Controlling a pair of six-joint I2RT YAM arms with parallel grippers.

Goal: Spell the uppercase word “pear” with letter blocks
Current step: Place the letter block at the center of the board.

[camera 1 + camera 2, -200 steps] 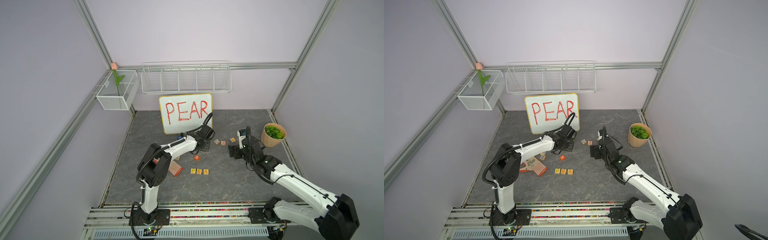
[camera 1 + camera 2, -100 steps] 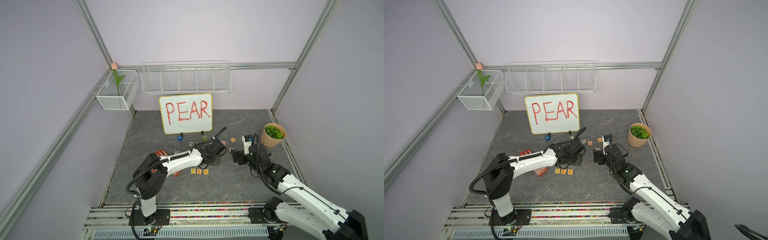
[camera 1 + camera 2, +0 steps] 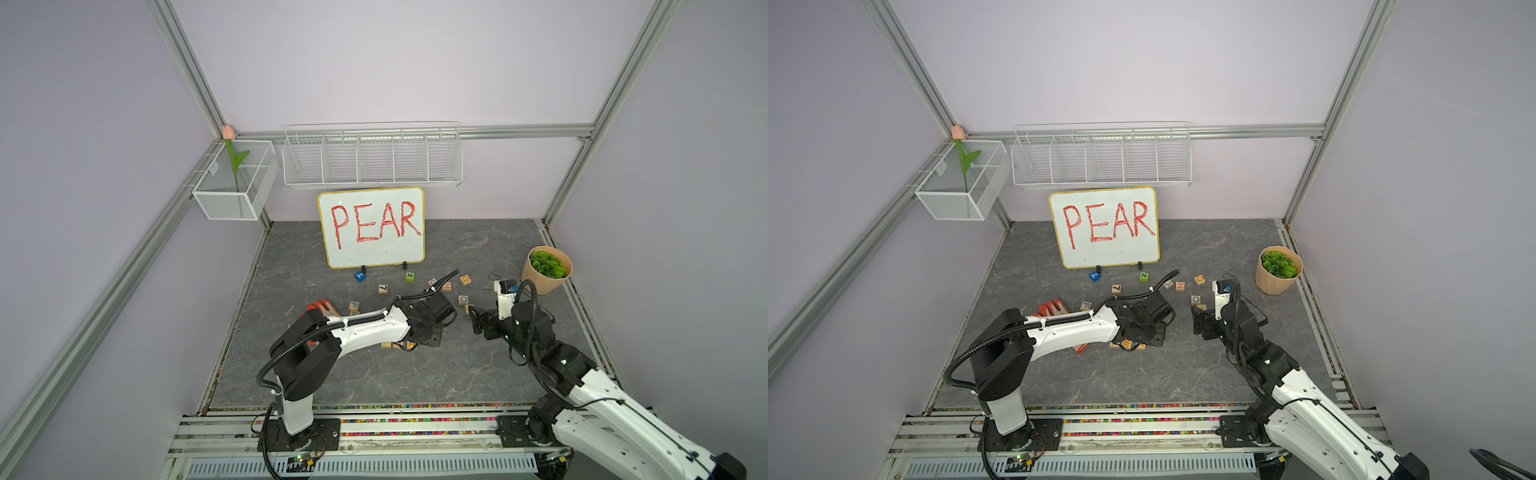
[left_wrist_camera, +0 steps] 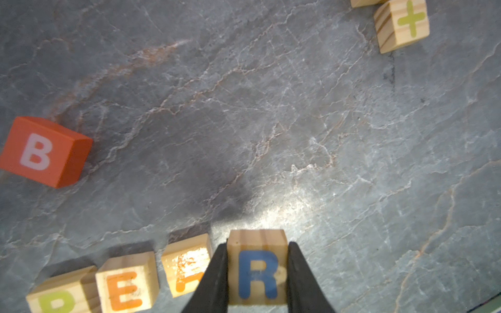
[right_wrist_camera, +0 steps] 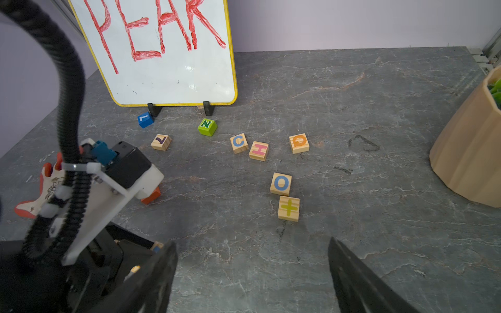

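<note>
The left hand (image 4: pixel 257 252) is clamping the R block (image 4: pixel 257 273) between its two dark fingers (image 4: pixel 217 276), which are closed firmly on the block's sides. It is holding the block at the end of a line where the P block (image 4: pixel 58 295), the E block (image 4: pixel 126 284) and the A block (image 4: pixel 187 264) are lying side by side on the grey worktop (image 4: pixel 271 122). In a top view that row (image 3: pixel 1127 344) is sitting in the lower middle of the frame, mostly hidden under the left arm's wrist. The right hand (image 5: pixel 251 242) is hanging wide open and holding nothing, right of centre in both top views and apart from the row. I cannot tell whether the R block is resting on the worktop or hanging just above it. The last letter appears to be going into place, so the danger is lying in the release. One finger is standing in the narrow gap beside the A block, so opening jaws may shove A sideways into E. If R is hanging clear, it may drop and roll onto another face, or cling to a pad while the hand is lifting. The orange B cube (image 4: pixel 43 151) and the plus block (image 4: pixel 402 24) are lying well apart from the row and are running no such risk.
</note>
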